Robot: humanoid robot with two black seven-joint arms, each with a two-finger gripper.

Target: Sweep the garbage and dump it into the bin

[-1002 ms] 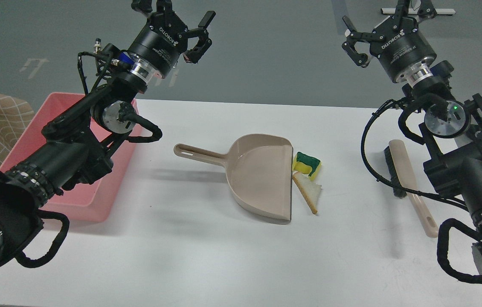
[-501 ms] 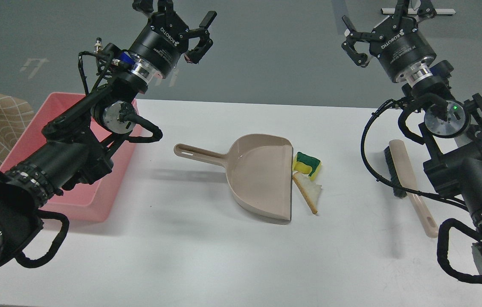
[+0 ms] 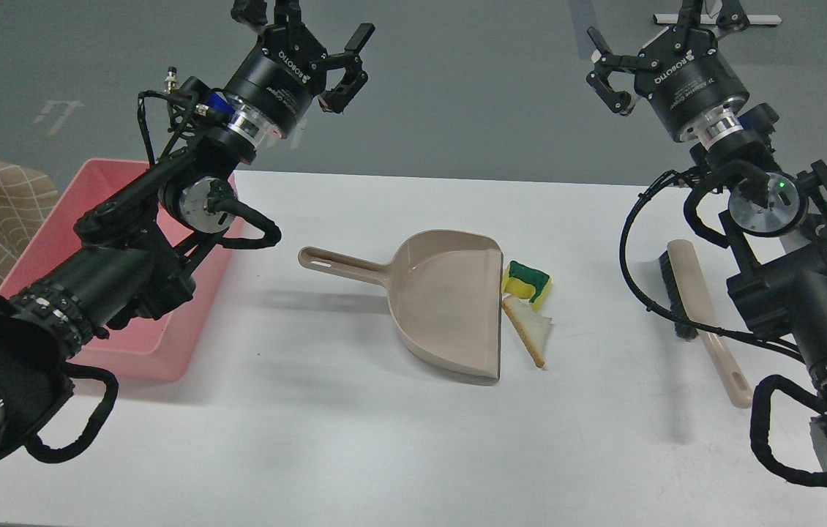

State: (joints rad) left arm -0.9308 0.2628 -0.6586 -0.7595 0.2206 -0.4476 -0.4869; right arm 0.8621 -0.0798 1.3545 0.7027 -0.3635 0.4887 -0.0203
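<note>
On the tabletop (image 3: 355, 439), sponge (image 3: 528, 281) and bread slice (image 3: 533, 331) lie well below both grippers' spread, empty fingers (image 3: 357, 38).

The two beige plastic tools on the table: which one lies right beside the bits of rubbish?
The dustpan: its open edge sits next to the sponge and the bread slice. The brush lies apart, off to the right, near the right arm.
</note>
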